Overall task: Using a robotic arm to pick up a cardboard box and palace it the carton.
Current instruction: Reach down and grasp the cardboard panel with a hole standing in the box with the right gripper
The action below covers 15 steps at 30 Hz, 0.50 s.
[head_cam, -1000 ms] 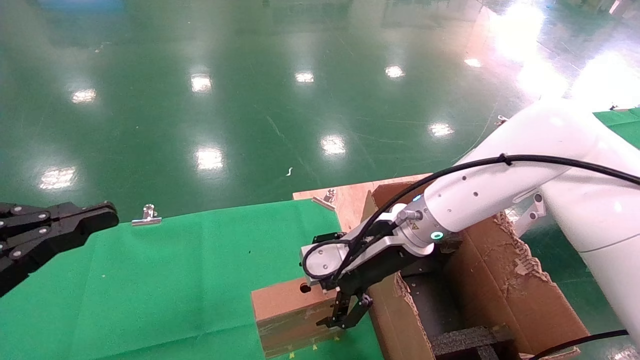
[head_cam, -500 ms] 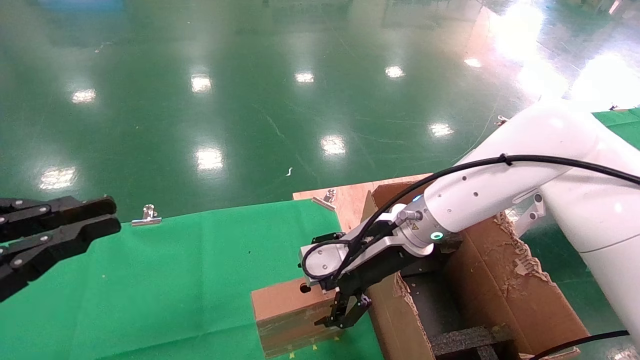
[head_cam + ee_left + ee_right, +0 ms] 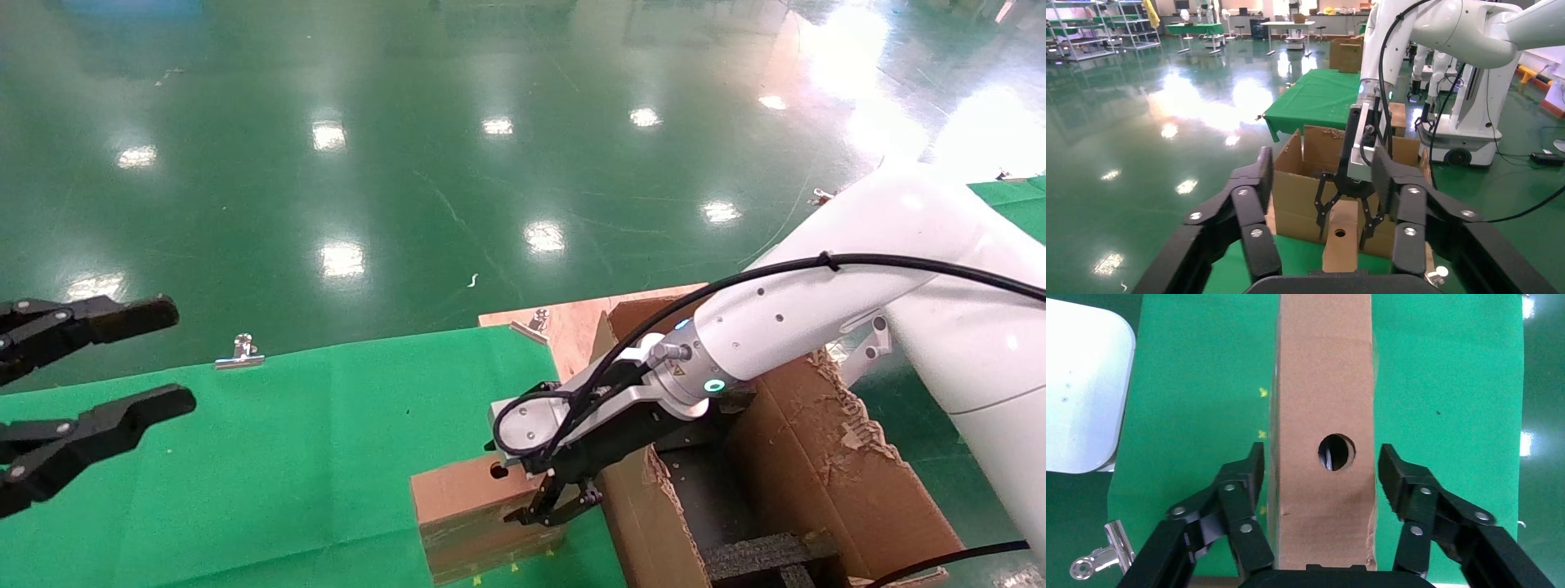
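Green-clothed table (image 3: 286, 457) is carrying everything. Left gripper (image 3: 122, 359) is hovering w/ jaws wide, far left. Cardboard box (image 3: 474, 523) is standing on edge mid-table; right gripper (image 3: 543, 506) is straddling it, jaws open, not clamping. Carton (image 3: 817, 482) is sitting just beside, at right.

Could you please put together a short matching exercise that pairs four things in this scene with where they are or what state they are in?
Column one:
1. small flat brown cardboard box with a round hole
2. large brown corrugated carton with torn flaps
3. right gripper
4. left gripper

Column two:
A. open in the air at the robot's far left, holding nothing
B. stands on the green cloth beside the carton
C. open, with one of its fingers on each side of the small box
D. holds black foam inserts

Pairs: 1-B, 2-D, 3-C, 4-A
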{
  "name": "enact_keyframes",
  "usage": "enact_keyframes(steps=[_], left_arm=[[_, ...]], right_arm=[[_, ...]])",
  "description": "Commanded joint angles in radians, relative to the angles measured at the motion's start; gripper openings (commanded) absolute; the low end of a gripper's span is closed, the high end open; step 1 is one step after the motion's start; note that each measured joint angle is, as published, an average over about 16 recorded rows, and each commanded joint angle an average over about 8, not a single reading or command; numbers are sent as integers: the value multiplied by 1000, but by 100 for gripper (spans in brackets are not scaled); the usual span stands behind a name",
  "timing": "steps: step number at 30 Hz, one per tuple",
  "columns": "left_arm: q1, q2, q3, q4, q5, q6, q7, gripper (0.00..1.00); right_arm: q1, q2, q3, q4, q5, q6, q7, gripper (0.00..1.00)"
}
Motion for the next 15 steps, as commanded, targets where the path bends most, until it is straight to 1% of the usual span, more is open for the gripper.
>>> enact_keyframes(steps=[1, 15], left_arm=[[0, 0, 0, 0, 0, 0, 0, 100], [0, 0, 0, 0, 0, 0, 0, 100]], right_arm=[[0, 0, 1, 0, 1, 0, 0, 0], [13, 4, 5, -12, 10, 9, 1, 0]])
